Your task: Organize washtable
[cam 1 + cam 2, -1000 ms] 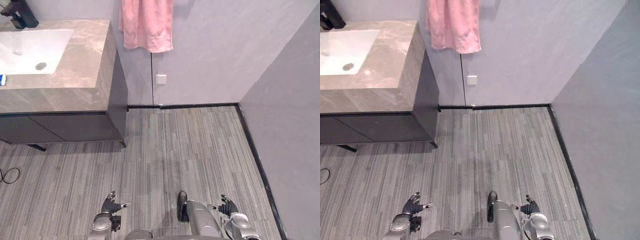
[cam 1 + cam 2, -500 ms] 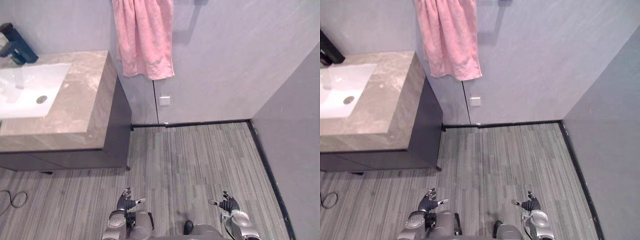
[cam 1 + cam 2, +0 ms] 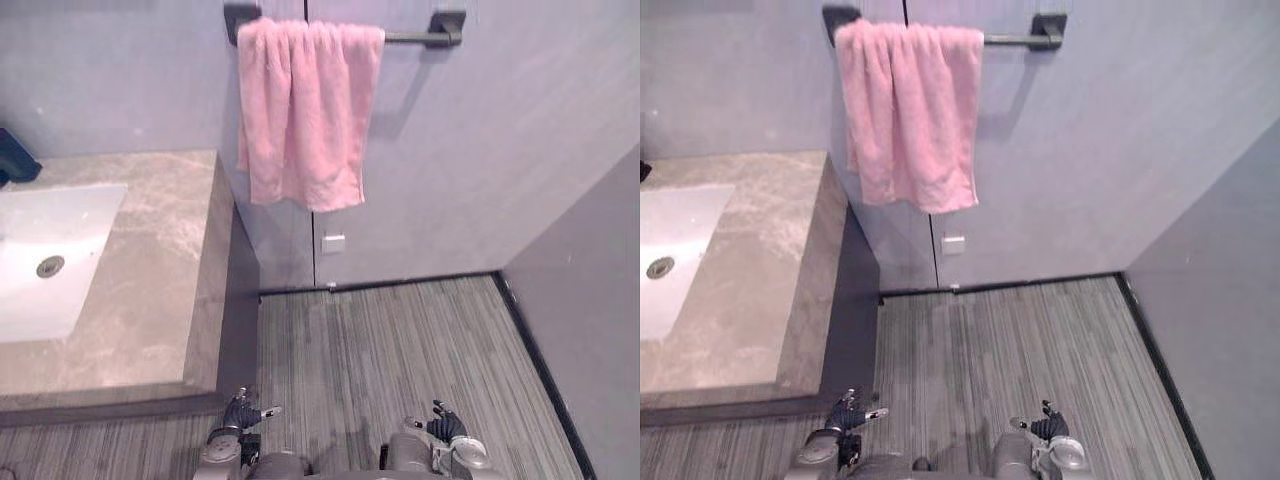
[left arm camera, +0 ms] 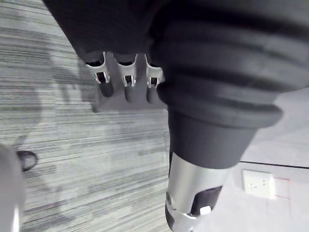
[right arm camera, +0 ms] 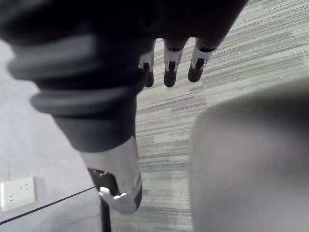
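Stone table [image 3: 150, 300] at left, 2 empty hands low and near.
The grey plank floor [image 3: 400, 340] spreads right of the table, whose white sink [image 3: 40, 260] sits at its left edge. A pink towel [image 3: 300, 120] hangs from the far-wall bar [image 3: 410, 38]. The left hand [image 3: 240, 412] and right hand [image 3: 445, 428] hang over the floor, fingers straight and relaxed.
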You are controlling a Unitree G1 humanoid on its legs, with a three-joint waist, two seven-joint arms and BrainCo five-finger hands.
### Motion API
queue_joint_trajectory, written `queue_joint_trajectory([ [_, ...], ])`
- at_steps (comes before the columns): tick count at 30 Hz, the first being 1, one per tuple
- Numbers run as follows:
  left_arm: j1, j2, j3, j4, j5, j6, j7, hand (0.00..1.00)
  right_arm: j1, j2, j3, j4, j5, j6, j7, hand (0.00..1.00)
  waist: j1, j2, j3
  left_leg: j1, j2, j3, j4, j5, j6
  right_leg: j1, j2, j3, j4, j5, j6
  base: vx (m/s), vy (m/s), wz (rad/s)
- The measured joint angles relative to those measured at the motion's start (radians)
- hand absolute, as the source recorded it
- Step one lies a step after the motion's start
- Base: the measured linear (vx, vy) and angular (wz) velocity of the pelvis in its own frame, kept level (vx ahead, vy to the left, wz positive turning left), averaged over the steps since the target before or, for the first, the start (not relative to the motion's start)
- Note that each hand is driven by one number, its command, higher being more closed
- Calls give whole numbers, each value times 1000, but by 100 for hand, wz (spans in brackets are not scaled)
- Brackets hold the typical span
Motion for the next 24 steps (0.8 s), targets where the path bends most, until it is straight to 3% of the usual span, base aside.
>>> queue_joint_trajectory([
  [2,-9,-1,-1,0,-1,-1,-1,0,-13,-2,0,-3,1,-1,0,0,-6,-2,0,15,29,-21,-4,-6,-10,-43,38,-10,-229,46,-19,373,-193,45],
  [3,-7,-2,-2,1,-1,-1,-2,0,-14,-3,0,-1,0,-1,0,0,-17,-14,2,38,35,-37,-11,-16,-29,-41,53,-6,-413,139,-24,469,-267,62],
  [4,0,-1,-1,10,-1,-1,-2,0,-7,-11,-2,3,2,-1,2,0,-35,-27,2,67,39,-69,-14,-33,-59,-13,63,9,-482,328,-50,480,-253,47],
  [5,-5,-16,-3,22,-1,1,-2,0,-18,-26,-4,8,-1,0,2,0,-31,0,6,77,66,-82,-14,-35,-63,-3,87,0,-477,321,-58,461,-228,9],
  [8,-19,-37,-6,42,2,0,-6,0,-40,-37,-11,7,-2,2,2,0,-28,26,7,67,100,-117,16,36,-157,-19,114,-13,-396,235,-106,436,-244,-11],
  [10,-37,-42,-3,41,2,-1,-6,0,-28,-28,-12,9,-2,4,2,0,-37,25,7,58,115,-148,62,69,-191,16,118,-36,-403,209,-115,367,-192,31],
  [11,-53,-55,1,37,3,-2,-4,0,-15,-22,-12,3,0,5,0,0,-38,26,7,26,129,-178,168,99,-234,75,126,-56,-441,194,-119,322,-172,41],
  [13,-53,-76,1,24,3,-3,-4,0,-4,-21,-9,-6,1,4,0,0,-28,23,8,-48,138,-189,371,153,-285,155,131,-62,-500,182,-126,311,-148,25],
  [15,-44,-96,1,16,3,-3,-4,0,5,-12,-11,-23,5,4,-2,0,-23,23,6,-130,173,-125,517,69,-245,234,131,-68,-558,181,-128,224,-76,13],
  [18,-33,-99,-1,14,3,-2,-4,0,1,-8,-21,-27,27,-1,-2,0,-16,22,6,-206,162,-73,433,-14,-193,301,116,-66,-606,184,-124,163,12,3],
  [20,-27,-95,-3,14,3,-2,-4,0,2,-8,-32,-25,33,-2,-4,0,-8,22,4,-239,129,-86,286,-14,-189,318,99,-54,-617,186,-108,122,147,-15],
  [21,-20,-95,-6,15,3,-1,-4,0,8,-21,-42,-24,33,-2,-7,0,-1,37,-2,-248,113,-105,133,52,-194,325,98,-41,-626,187,-81,138,239,-33],
  [22,-14,-87,-12,25,3,0,-3,0,21,-20,-41,-14,32,0,-12,0,8,30,-14,-246,95,-99,122,96,-153,327,93,-15,-630,184,-56,127,189,-24],
  [24,-6,-66,-12,32,3,-1,-3,0,35,-6,-41,-13,32,-1,-11,0,6,9,-29,-225,64,-89,91,100,-141,339,64,-1,-649,183,-33,124,157,-10],
])
